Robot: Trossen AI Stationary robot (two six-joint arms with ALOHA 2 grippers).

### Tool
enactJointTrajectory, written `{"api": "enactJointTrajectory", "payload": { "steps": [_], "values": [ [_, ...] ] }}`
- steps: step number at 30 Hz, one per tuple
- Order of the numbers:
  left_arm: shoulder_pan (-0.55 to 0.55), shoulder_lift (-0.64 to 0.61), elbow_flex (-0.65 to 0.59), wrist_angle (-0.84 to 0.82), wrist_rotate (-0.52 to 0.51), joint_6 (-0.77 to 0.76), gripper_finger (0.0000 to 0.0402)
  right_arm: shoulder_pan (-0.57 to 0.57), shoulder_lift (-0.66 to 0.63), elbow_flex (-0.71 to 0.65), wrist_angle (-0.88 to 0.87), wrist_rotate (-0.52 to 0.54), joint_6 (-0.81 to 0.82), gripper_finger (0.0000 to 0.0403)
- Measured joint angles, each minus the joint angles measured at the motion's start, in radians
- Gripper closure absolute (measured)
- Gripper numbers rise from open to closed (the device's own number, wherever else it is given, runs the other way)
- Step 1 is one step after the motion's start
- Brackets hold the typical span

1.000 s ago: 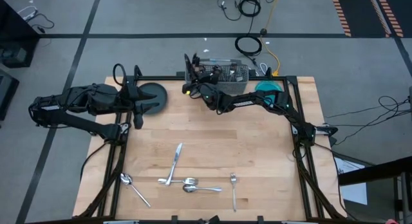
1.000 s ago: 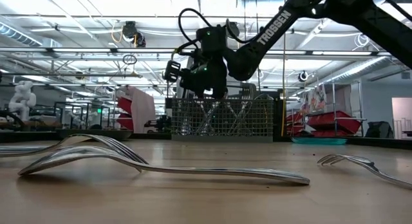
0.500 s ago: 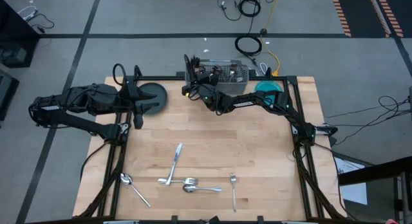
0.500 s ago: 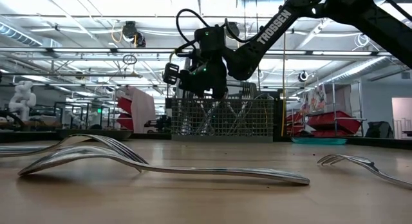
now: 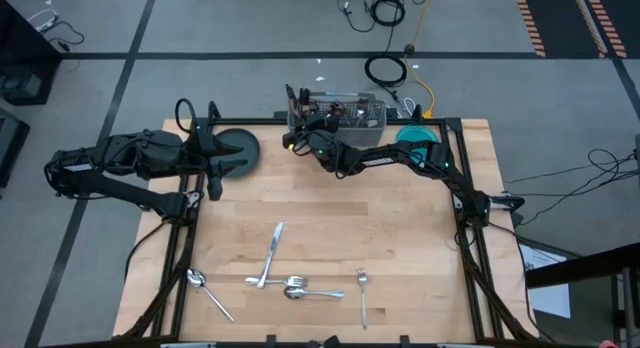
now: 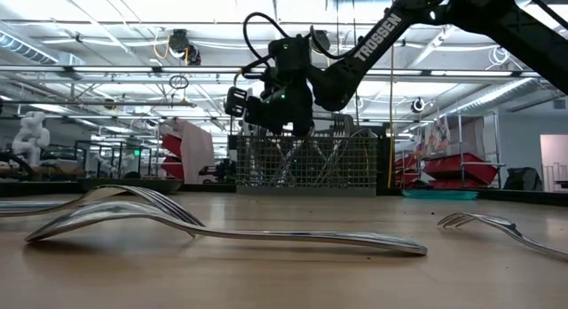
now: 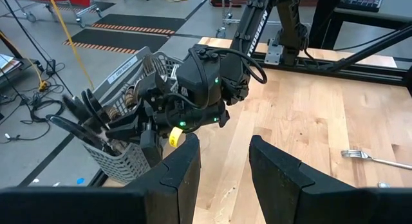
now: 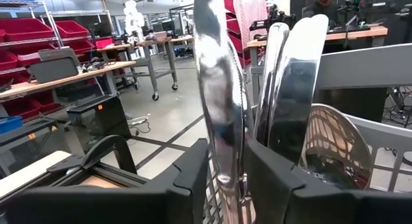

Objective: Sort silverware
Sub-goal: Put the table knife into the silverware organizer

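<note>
Upright, a knife (image 8: 222, 114) stands between the right tool's (image 8: 225, 176) fingers.

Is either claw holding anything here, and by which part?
The right claw, over the caddy, has a knife standing between its fingers; whether it still grips is unclear. The left claw is open and empty.

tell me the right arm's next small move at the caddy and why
Probably finish opening the right gripper and lift straight up. A knife stands upright between its fingers, already down among other blades in the caddy, so releasing and clearing seems due. The left gripper waits open over the table's edge.
</note>
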Motion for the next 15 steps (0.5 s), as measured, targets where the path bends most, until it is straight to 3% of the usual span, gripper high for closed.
{"api": "enactJointTrajectory", "payload": {
  "steps": [7,15],
  "values": [
    [0.0,0.0,0.0,0.0,0.0,0.0,0.0262,0.001,0.0,-0.001,0.036,-0.008,-0.026,0.0279],
    [0.0,0.0,0.0,-0.012,0.0,-0.023,0.0262,0.042,-0.079,-0.008,0.157,-0.025,-0.215,0.0238]
  ]
}}
